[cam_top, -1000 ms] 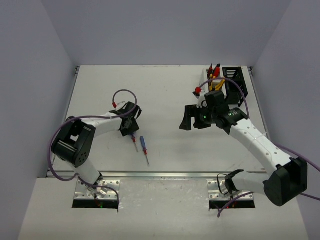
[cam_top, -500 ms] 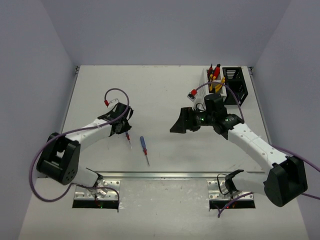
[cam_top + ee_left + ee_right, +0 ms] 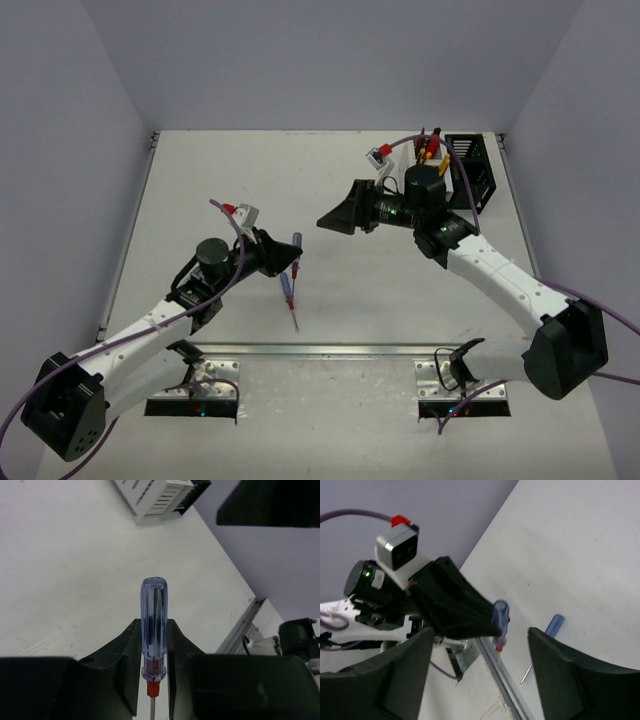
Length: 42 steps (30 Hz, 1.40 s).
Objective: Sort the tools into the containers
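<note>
The thin screwdriver with the clear blue handle and red collar is sitting between the fingers of the left claw, which is clenching it at the lower part of the handle. The blue end is poking out past the fingertips and the thin metal shaft is hanging down below them. Seen from overhead, this screwdriver is hanging just to the 9 o'clock side of the table's centre. A second screwdriver of the same kind is lying flat on the table just at 6 o'clock from the held one, apart from it, its shaft pointing toward the metal rail that is running along the near edge. At about 1 o'clock from the held screwdriver the right claw is hovering above the table with its fingers spread wide and nothing between them. Its own camera is looking between the two dark fingers at the left claw and both screwdrivers. Farther out, in the table's 1 o'clock corner, the white bin is standing with red and yellow handles sticking up out of it, though the right arm is covering part of it from above. The black bin is standing right beside it at 3 o'clock. Whether the two are touching cannot be told. A purple cable is looping over the right arm near the bins.
</note>
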### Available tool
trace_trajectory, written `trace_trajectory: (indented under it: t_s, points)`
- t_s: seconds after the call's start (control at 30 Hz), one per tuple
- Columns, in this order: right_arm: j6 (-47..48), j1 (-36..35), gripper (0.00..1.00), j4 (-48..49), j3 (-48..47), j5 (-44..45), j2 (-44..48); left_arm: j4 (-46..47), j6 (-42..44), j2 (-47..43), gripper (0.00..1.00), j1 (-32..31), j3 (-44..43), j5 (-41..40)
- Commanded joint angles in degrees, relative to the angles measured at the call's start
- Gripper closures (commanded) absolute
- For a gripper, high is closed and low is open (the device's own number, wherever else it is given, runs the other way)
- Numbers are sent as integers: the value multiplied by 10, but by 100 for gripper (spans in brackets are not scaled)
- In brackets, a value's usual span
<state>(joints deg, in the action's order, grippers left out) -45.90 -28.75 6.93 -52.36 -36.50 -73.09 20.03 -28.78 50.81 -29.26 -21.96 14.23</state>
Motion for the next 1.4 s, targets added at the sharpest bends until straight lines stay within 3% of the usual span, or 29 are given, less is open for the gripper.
trace_trajectory:
  t_s: [0.0, 0.23, 0.43, 0.63, 0.67, 0.73, 0.77, 0.83, 0.9, 0.93, 1.0, 1.03, 1.13, 1.23, 1.3, 1.37]
  points:
    - [25, -44, 30, -43, -57, 105, -13, 156, 38, -18, 100, -27, -4, 109]
    - [36, -88, 40, -67, -62, 158, -29, 183, 38, 2, 100, -31, -8, 128]
    - [41, -104, 68, -81, -70, 124, -57, 192, 42, -5, 100, -32, -6, 103]
    - [31, -121, 64, -77, -59, 101, -65, 180, 50, 5, 100, -32, -21, 90]
    - [31, -122, 68, -78, -58, 103, -67, 182, 50, 5, 100, -32, -21, 90]
    - [33, -124, 94, -79, -56, 110, -70, 184, 49, 4, 100, -32, -23, 89]
    - [33, -124, 99, -85, -56, 124, -71, 184, 49, 3, 100, -32, -24, 87]
    - [33, -124, 100, -91, -59, 134, -73, 182, 50, -4, 100, -33, -25, 83]
    - [36, -124, 100, -106, -67, 146, -75, 176, 53, -15, 83, -33, -25, 69]
    - [44, -122, 100, -116, -73, 168, -76, 164, 55, -20, 63, -32, -28, 61]
    - [64, -117, 100, -147, -86, 227, -73, 129, 54, -28, 11, -32, -39, 30]
    - [75, -106, 100, -163, -94, 268, -69, 92, 52, -31, 0, -32, -51, 0]
    - [107, -33, 100, -232, -130, 398, -51, -102, 35, -39, 0, -32, -114, -100]
    - [148, 50, 100, -272, -151, 521, -19, -305, -26, -57, 0, -32, -162, -262]
    - [174, 76, 100, -273, -162, 608, -8, -364, -56, -75, 0, -32, -166, -312]
    - [197, 131, 100, -268, -184, 679, 2, -377, -59, -92, 0, -31, -154, -300]
